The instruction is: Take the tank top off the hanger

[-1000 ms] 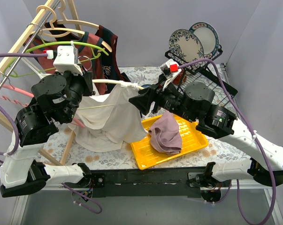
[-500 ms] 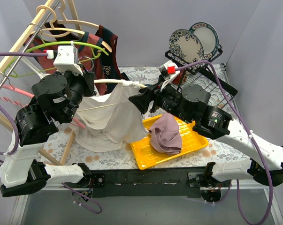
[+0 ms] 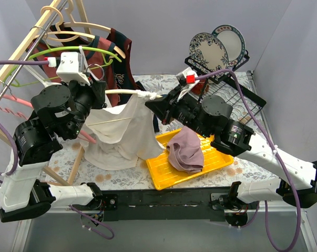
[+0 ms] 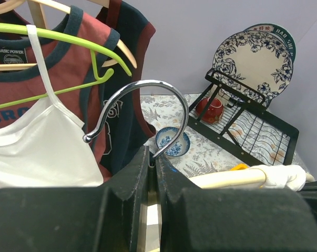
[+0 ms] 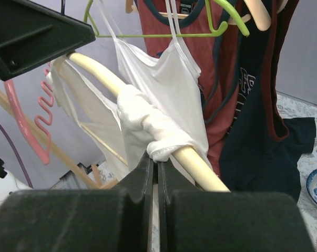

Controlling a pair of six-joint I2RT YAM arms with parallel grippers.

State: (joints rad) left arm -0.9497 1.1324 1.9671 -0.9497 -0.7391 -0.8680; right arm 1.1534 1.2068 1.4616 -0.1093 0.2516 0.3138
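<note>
left fingers (image 4: 150,159) clamp the hanger (image 5: 195,164) steady so right fingers (image 5: 152,161), pinching the tank top (image 3: 121,134) strap at 3 o'clock, can pull.

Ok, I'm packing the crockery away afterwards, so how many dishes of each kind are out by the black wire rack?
Round patterned ceramic plates: 2
Small red cup: 1
Small blue patterned bowl: 1
Total: 4
</note>
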